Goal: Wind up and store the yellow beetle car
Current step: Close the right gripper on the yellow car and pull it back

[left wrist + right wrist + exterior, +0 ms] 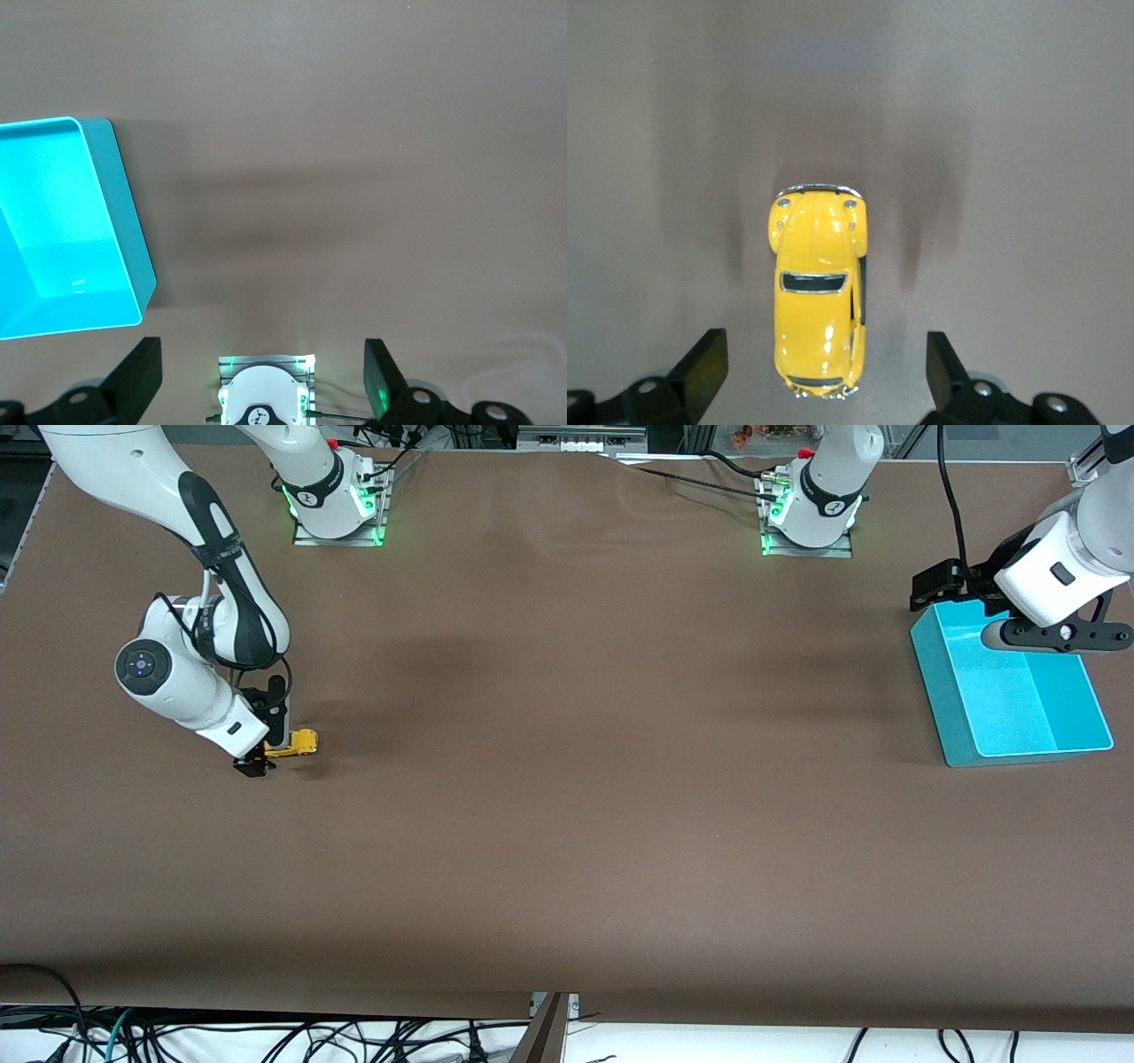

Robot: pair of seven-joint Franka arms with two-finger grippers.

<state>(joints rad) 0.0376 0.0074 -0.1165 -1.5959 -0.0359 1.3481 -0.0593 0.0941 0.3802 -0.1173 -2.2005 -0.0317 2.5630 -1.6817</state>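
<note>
The yellow beetle car [299,742] stands on its wheels on the brown table toward the right arm's end. In the right wrist view the car [818,297] points away from the wrist. My right gripper [266,735] is low at the car and open; its fingers [704,359] stand wide on either side of the car's near end and do not touch it. My left gripper [943,589] is open and empty over the edge of the turquoise bin [939,691] that lies farthest from the front camera. The bin [133,257] also shows in the left wrist view and holds nothing.
The two arm bases [337,505] [811,514] stand on plates along the table edge farthest from the front camera. The left arm's base [264,394] shows between the left gripper's fingers. Cables hang below the table edge nearest the camera.
</note>
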